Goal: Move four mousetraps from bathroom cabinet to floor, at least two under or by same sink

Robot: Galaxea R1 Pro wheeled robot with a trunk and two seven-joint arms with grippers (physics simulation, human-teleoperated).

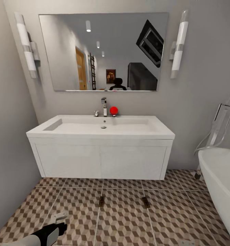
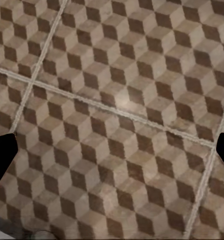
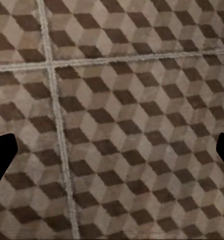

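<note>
The bathroom floor (image 1: 122, 218) runs across the lower part of the head view, laid in big square tiles with a brown, beige and grey cube print and pale grout lines. Above it, against the back wall, hangs a wide white sink unit (image 1: 101, 155) with a flat basin on top and two plain doors below, its underside clear of the floor. A large mirror (image 1: 104, 51) hangs over it, with a tube lamp (image 1: 27, 44) at one side and a second lamp (image 1: 179, 44) at the other. At the right edge of the floor curves a white bathtub (image 1: 221, 184) with a chrome fitting (image 1: 219, 128) rising behind it. A chrome tap (image 1: 104, 106) stands at the back edge of the basin, with a small red ball (image 1: 113, 110) just beside it. Two mousetraps lie flat on the tiles just in front of the sink unit, well apart from each other: one mousetrap (image 1: 101, 201) on a grout line below the middle of the unit, the other trap (image 1: 145, 202) to its right. The left gripper (image 1: 58, 218) shows at the floor's near left corner, hovering over bare tiles; in the left wrist view its dark fingertips (image 2: 3, 155) sit wide apart with nothing between them. In the right wrist view the right gripper (image 3: 112, 152) likewise has its fingers spread over bare tile, holding nothing.
</note>
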